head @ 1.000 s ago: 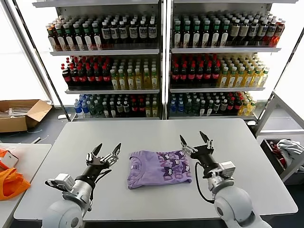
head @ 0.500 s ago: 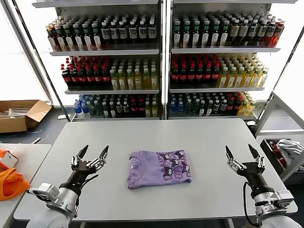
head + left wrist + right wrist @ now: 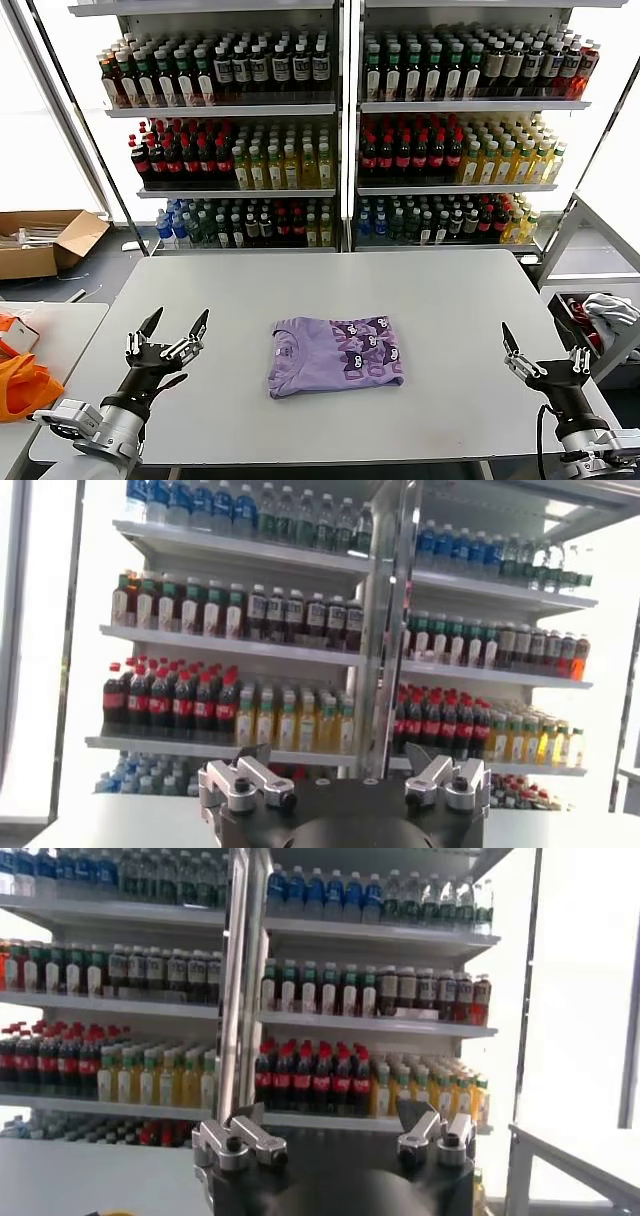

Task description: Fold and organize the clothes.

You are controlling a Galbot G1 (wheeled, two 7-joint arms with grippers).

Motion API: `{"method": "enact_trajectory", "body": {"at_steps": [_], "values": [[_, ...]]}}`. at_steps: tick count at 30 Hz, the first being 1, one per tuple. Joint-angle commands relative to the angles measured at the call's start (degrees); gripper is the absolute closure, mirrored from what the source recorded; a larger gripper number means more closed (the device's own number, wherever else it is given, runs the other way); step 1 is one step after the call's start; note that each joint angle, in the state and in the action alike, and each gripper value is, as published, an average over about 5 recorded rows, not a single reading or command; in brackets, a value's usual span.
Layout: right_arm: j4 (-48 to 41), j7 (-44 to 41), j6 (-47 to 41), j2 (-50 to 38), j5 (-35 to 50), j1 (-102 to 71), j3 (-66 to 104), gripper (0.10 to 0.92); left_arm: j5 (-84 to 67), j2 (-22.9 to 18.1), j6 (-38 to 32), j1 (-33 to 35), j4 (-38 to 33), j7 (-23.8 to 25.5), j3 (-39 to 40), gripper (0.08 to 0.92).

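Observation:
One of the clothes, a lavender T-shirt (image 3: pixel 335 355), lies folded into a neat rectangle at the middle of the grey table (image 3: pixel 330 290), its dark purple-and-white print facing up on the right half. My left gripper (image 3: pixel 172 327) hovers open over the table's left part, well clear of the shirt. My right gripper (image 3: pixel 545 352) stands open near the table's right front corner, also empty. Both wrist views face the drink shelves, showing the left gripper (image 3: pixel 343 763) and the right gripper (image 3: pixel 332 1118) with fingers spread wide and nothing between them.
Shelves of bottled drinks (image 3: pixel 340 130) stand behind the table. An orange bag (image 3: pixel 22 385) lies on a side table at the left, a cardboard box (image 3: pixel 45 240) on the floor beyond it. A white-and-red fabric bundle (image 3: pixel 605 315) sits in a bin at the right.
Both grippers have drawn back from the folded shirt, the left outward to the left, the right far out to the right front corner. The shirt has stayed in place.

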Motion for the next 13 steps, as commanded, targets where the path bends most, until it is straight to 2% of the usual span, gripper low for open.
{"method": "enact_trajectory", "body": {"at_steps": [1, 13], "values": [[-0.1, -0.7, 1.1, 1.2, -2.4, -2.2, 2.3, 0.203, 0.6, 0.1, -0.1, 0.5, -0.5, 0.7, -1.9, 0.177], [-1.1, -0.7, 1.0, 1.3, -2.4, -0.7, 2.4, 0.203, 1.1, 0.1, -0.4, 1.3, -0.8, 2.4, -3.0, 0.177]]}}
